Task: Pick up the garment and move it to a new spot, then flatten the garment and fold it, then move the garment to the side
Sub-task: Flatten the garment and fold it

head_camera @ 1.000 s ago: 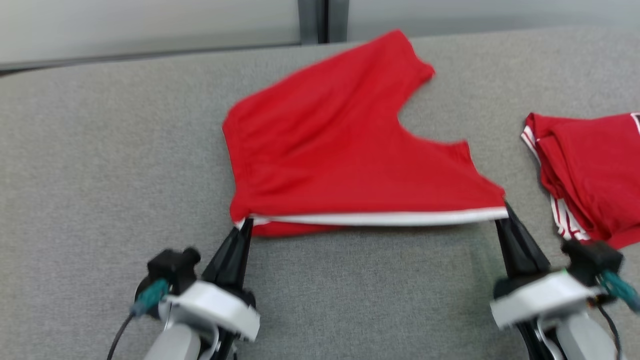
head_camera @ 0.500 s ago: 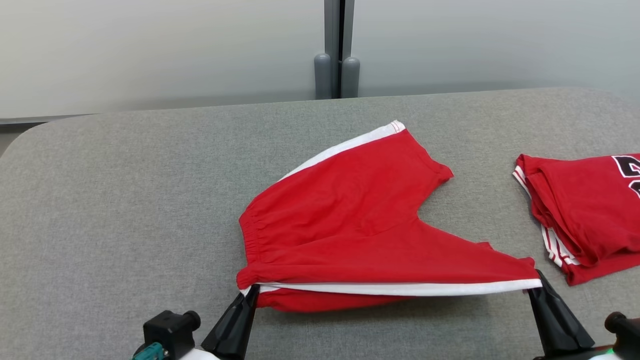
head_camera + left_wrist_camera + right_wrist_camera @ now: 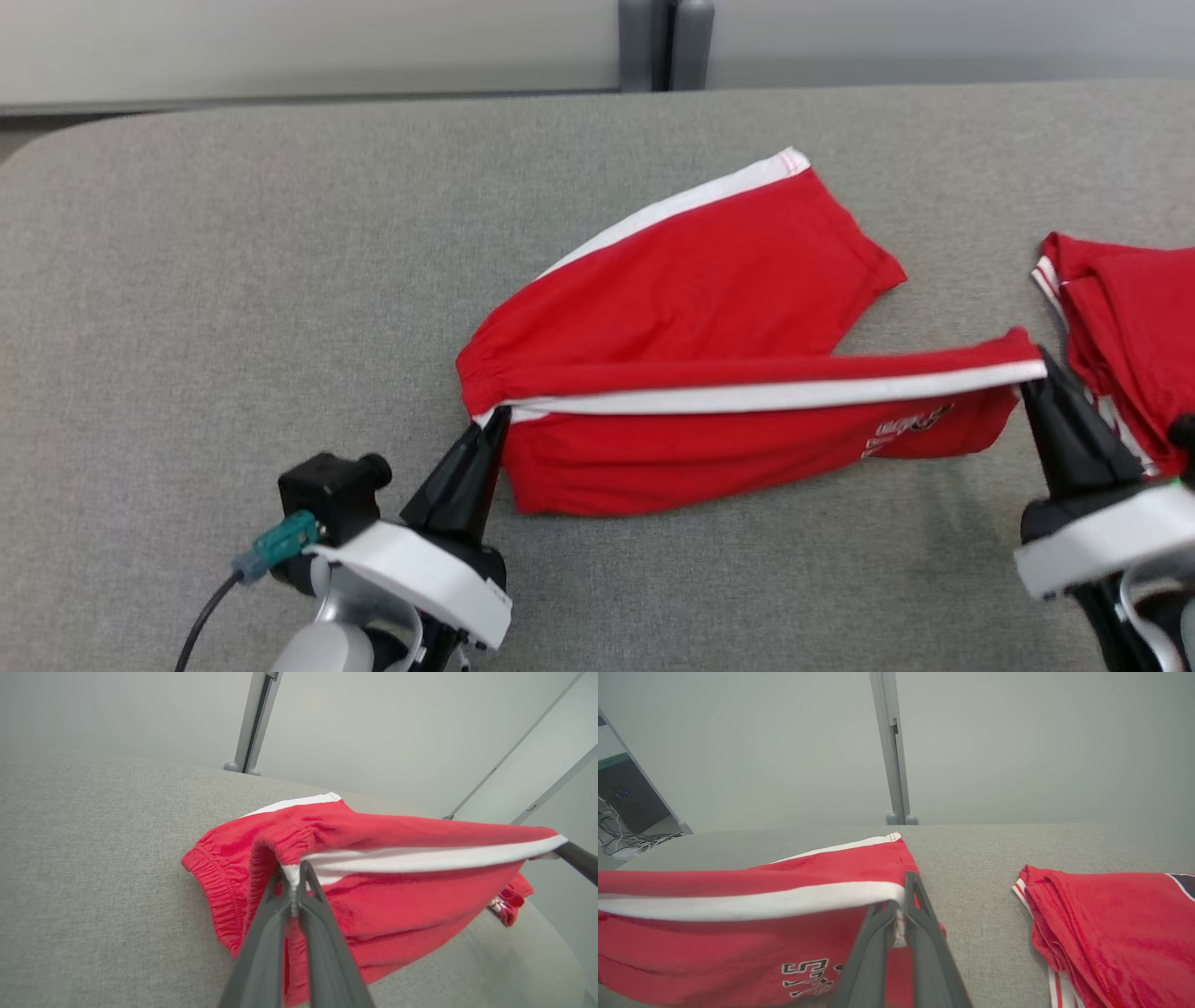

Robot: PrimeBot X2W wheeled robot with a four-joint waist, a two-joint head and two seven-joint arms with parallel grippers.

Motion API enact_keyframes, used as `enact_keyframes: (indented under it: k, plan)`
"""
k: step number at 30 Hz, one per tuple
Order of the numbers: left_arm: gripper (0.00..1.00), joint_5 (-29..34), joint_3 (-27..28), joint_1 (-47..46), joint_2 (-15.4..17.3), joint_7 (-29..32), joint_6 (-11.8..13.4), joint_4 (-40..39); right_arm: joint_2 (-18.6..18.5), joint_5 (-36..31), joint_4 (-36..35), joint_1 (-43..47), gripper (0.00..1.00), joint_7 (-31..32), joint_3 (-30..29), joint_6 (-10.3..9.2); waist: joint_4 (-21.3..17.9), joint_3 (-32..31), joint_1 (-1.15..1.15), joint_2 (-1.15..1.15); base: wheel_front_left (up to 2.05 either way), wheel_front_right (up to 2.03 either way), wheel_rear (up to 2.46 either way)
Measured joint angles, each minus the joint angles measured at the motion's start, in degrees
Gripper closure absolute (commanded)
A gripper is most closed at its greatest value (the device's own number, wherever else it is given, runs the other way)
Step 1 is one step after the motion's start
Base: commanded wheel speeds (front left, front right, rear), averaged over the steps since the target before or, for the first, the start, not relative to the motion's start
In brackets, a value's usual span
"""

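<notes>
We've got the red fabric shorts with white side stripes (image 3: 691, 308) half lifted. One striped edge is pulled taut between our left fingers (image 3: 464, 474), pinching the elastic waistband corner, and our right fingers (image 3: 1062, 431), pinching the leg hem. That leg hangs below, printed lettering showing. The other leg lies flat beyond the fingers.

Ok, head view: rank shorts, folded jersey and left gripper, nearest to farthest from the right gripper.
1. The red shorts: hem corner pinched in the right gripper.
2. The folded jersey: just to its right.
3. The left gripper: far left, at the waistband.
</notes>
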Motion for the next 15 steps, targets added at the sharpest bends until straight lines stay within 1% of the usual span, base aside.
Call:
enact_keyframes:
  k: [6,11,15]
  plan:
    - [1.00,-1.3,0.5,-8.6,-1.3,-2.1,-1.5,5.1,-5.3,1.8,8.2,-16.5,1.00,1.5,4.5,0.00,1.7,6.9,0.00,0.00,0.00,0.00,0.00]
    - [1.00,-2.0,0.1,-14.7,-2.4,-4.3,-2.5,9.4,-8.0,4.3,17.1,-30.0,1.00,1.9,8.9,-0.01,3.9,11.6,0.00,0.00,0.00,0.00,0.00]
    - [1.00,-2.1,-0.5,-19.4,-2.9,-6.2,-3.1,12.4,-9.2,6.2,23.7,-39.1,1.00,1.9,12.7,-0.02,6.4,13.9,0.00,0.00,0.00,0.00,0.00]
